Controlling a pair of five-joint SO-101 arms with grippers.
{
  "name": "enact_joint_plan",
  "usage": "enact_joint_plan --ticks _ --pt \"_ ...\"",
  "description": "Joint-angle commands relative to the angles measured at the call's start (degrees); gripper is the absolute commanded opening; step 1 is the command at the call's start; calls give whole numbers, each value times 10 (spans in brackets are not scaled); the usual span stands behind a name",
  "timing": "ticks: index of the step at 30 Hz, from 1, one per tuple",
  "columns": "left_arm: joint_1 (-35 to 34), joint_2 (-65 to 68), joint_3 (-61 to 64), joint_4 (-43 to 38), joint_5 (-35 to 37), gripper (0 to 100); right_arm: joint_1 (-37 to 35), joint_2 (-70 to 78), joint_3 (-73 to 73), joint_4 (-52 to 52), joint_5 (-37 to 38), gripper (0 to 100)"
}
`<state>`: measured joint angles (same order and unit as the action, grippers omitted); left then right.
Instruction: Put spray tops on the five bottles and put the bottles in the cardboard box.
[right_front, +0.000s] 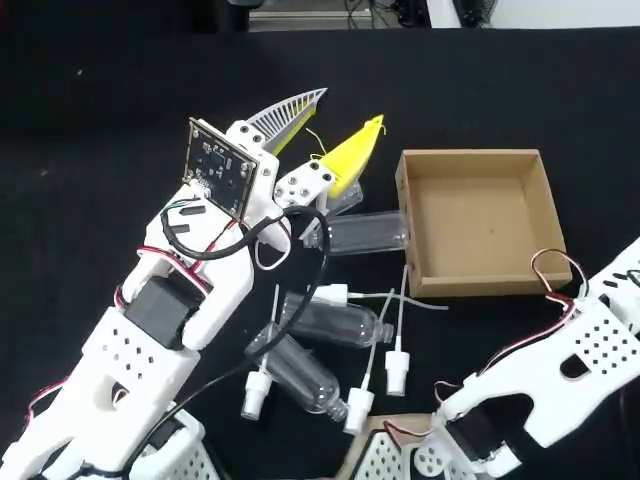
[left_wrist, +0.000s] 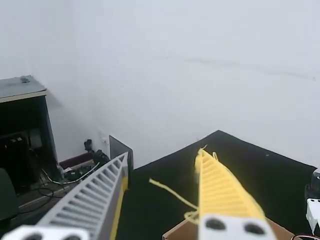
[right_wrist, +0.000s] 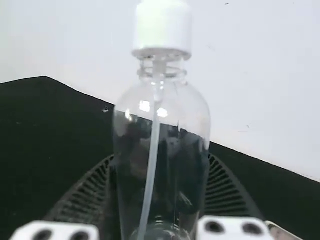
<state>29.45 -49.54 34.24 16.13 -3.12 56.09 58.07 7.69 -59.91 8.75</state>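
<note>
The cardboard box (right_front: 478, 283) stands open at the right of the black table, nothing inside it. A clear bottle (right_front: 365, 235) lies against its left wall. Two more bottles (right_front: 335, 320) (right_front: 300, 370) lie nearer the front among loose white spray tops (right_front: 397, 372) (right_front: 257, 396) (right_front: 358, 407). My left gripper (right_front: 350, 106) (left_wrist: 161, 155) is open, raised above the bottle by the box, its white and yellow fingers pointing at the far wall. My right gripper (right_wrist: 159, 220) is part open at an upright clear bottle (right_wrist: 160, 150) with a white spray top (right_wrist: 162, 27) on it.
The right arm's white body (right_front: 560, 375) crosses the front right corner, close to the box's near wall. The left arm (right_front: 150, 340) covers the front left. A corner of the box (left_wrist: 177, 232) shows under the left fingers. Black table stretches behind the box.
</note>
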Motion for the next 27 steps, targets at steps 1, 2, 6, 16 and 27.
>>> enact_joint_plan --ticks 1,2,6,16,27 --pt "-2 -7 -12 -17 -4 199 -17 -7 1 4 4 149" --pt "-2 -7 -12 -17 -4 199 -17 -7 -2 25 4 152" --pt "-2 -7 -12 -17 -4 199 -17 -7 -21 105 0 223" --pt "-2 -7 -12 -18 -4 199 -17 -10 -24 102 1 245" --pt "-2 -7 -12 -18 -5 199 -16 -19 -22 105 3 248"
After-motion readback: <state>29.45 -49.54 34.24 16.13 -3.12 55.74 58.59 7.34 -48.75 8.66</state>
